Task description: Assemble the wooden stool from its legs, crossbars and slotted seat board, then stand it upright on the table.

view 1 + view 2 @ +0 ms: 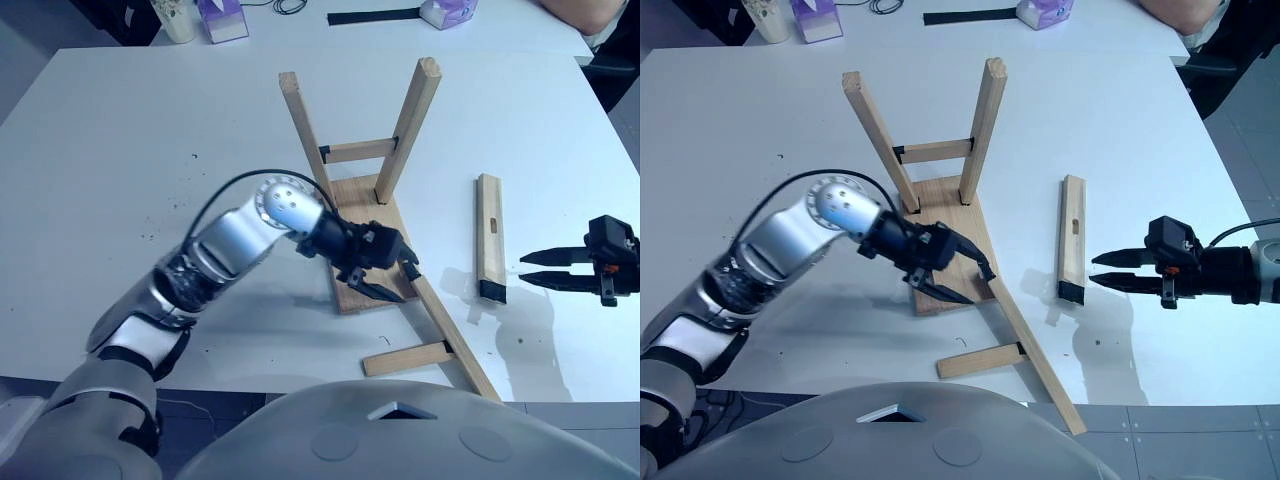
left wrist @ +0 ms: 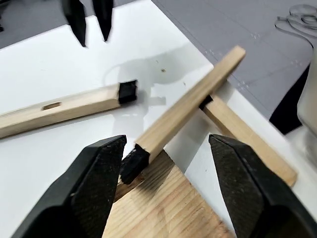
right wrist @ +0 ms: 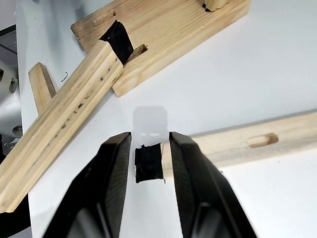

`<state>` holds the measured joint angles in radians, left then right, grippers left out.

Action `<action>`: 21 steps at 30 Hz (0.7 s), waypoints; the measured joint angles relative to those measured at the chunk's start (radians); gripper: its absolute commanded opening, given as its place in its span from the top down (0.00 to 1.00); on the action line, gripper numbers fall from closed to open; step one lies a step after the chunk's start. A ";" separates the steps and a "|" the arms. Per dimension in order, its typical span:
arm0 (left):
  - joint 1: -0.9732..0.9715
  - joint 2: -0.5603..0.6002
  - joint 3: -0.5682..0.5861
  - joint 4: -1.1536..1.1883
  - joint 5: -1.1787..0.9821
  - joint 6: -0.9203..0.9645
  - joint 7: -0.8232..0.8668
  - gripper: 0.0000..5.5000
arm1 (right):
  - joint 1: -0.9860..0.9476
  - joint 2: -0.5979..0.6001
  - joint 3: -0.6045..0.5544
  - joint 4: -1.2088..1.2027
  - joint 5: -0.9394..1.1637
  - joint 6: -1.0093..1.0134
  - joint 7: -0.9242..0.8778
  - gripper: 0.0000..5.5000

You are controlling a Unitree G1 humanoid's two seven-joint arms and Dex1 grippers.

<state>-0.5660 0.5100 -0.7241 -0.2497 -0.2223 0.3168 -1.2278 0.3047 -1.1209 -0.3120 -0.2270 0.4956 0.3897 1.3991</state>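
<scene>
The seat board [image 1: 962, 222] lies flat on the table [image 1: 130, 180] with two legs [image 1: 410, 125] standing in its far slots, joined by a crossbar [image 1: 358, 151]. A third leg [image 1: 455, 340] lies slanting off the board's near corner, its black-tipped end at the board's edge. The left gripper [image 1: 408, 285] hovers there, fingers spread wide astride that end. Right of the board lies a loose slotted leg [image 1: 489, 235]. Right of the loose leg's near black end, the right gripper [image 1: 524, 270] hangs with fingers narrowly parted, holding nothing.

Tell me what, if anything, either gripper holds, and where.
Nothing is held. The left gripper stands open around the slanted leg's taped end; the right gripper is open short of the loose leg.
</scene>
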 measured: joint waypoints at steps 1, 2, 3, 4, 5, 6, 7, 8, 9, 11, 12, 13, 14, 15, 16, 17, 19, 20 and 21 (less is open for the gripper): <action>0.000 -0.011 -0.018 0.017 0.022 -0.032 -0.008 0.44 | 0.010 0.010 0.001 -0.006 -0.005 -0.001 -0.003 0.74; 0.000 -0.019 -0.030 0.029 0.040 -0.059 -0.018 0.44 | 0.022 0.016 0.002 -0.013 -0.007 -0.003 -0.008 0.74; 0.000 -0.025 -0.038 0.037 0.052 -0.078 -0.024 0.44 | 0.031 0.018 0.002 -0.018 -0.008 -0.004 -0.012 0.74; 0.000 -0.034 -0.050 0.051 0.066 -0.101 -0.036 0.44 | 0.040 0.022 0.003 -0.030 -0.010 -0.003 -0.019 0.74; 0.000 -0.045 -0.062 0.061 0.077 -0.119 -0.045 0.44 | 0.043 0.025 0.004 -0.041 -0.011 -0.003 -0.027 0.74; 0.000 -0.057 -0.069 0.071 0.087 -0.136 -0.050 0.44 | 0.044 0.029 0.006 -0.047 -0.014 -0.004 -0.034 0.74; 0.000 -0.065 -0.071 0.077 0.094 -0.145 -0.055 0.44 | 0.045 0.034 0.008 -0.050 -0.018 -0.006 -0.039 0.74; 0.000 -0.077 -0.072 0.090 0.100 -0.154 -0.060 0.44 | 0.049 0.043 0.013 -0.052 -0.025 -0.009 -0.045 0.74; -0.001 -0.086 -0.071 0.098 0.100 -0.157 -0.061 0.44 | 0.057 0.052 0.018 -0.052 -0.028 -0.013 -0.050 0.74; -0.002 -0.110 -0.068 0.111 0.104 -0.159 -0.060 0.44 | 0.071 0.058 0.029 -0.063 -0.029 -0.015 -0.057 0.74; -0.003 -0.120 -0.064 0.117 0.105 -0.160 -0.059 0.44 | 0.072 0.059 0.029 -0.071 -0.029 -0.015 -0.059 0.74; -0.005 -0.134 -0.060 0.126 0.106 -0.161 -0.054 0.44 | 0.073 0.059 0.029 -0.080 -0.029 -0.015 -0.063 0.74; -0.006 -0.146 -0.055 0.133 0.107 -0.161 -0.046 0.44 | 0.074 0.060 0.030 -0.085 -0.029 -0.015 -0.068 0.74; -0.008 -0.158 -0.054 0.141 0.114 -0.165 -0.039 0.44 | 0.077 0.060 0.030 -0.089 -0.029 -0.015 -0.073 0.74; -0.009 -0.165 -0.053 0.149 0.122 -0.171 -0.037 0.44 | 0.078 0.061 0.030 -0.091 -0.029 -0.015 -0.076 0.74; -0.009 -0.172 -0.054 0.162 0.132 -0.181 -0.036 0.44 | 0.082 0.062 0.031 -0.097 -0.029 -0.015 -0.079 0.74; -0.009 -0.185 -0.062 0.187 0.159 -0.203 -0.035 0.44 | 0.089 0.063 0.033 -0.107 -0.029 -0.015 -0.083 0.74; -0.010 -0.191 -0.069 0.202 0.170 -0.218 -0.035 0.44 | 0.092 0.064 0.035 -0.108 -0.031 -0.015 -0.087 0.74; -0.010 -0.200 -0.080 0.228 0.193 -0.243 -0.034 0.44 | 0.096 0.065 0.037 -0.109 -0.035 -0.017 -0.090 0.74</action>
<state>-0.5760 0.3096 -0.8045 -0.0219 -0.0292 0.0742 -1.2619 0.4008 -1.0562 -0.2755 -0.3356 0.4601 0.3723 1.3091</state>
